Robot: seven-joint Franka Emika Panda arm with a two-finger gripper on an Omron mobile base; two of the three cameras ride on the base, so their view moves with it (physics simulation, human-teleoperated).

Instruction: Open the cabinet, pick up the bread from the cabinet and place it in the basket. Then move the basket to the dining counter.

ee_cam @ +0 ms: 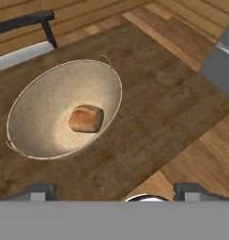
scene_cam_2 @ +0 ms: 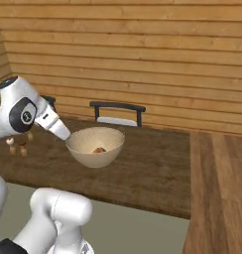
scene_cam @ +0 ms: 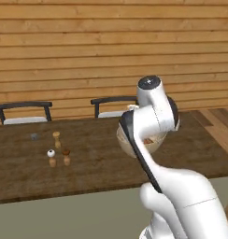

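Note:
The round tan basket (ee_cam: pixel 46 98) rests on the dark wooden dining counter (ee_cam: pixel 154 108), and the small golden-brown bread (ee_cam: pixel 86 118) lies in its bottom. From the right base view, the basket (scene_cam_2: pixel 95 145) stands around the middle of the counter's depth with the bread (scene_cam_2: pixel 98 149) inside. My gripper (ee_cam: pixel 115 191) is open and empty, drawn back a little from the basket's rim. Its hand (scene_cam_2: pixel 56 126) reaches toward the basket's left side. In the left base view my arm covers most of the basket (scene_cam: pixel 153 142). The cabinet is out of view.
Black-framed chairs (scene_cam: pixel 23 112) (scene_cam: pixel 113 105) stand behind the counter (scene_cam: pixel 97 158), against a wooden plank wall. Small shakers (scene_cam: pixel 57 149) sit on the counter's left part. Light wooden floor (scene_cam_2: pixel 217 198) lies beyond the counter's right end.

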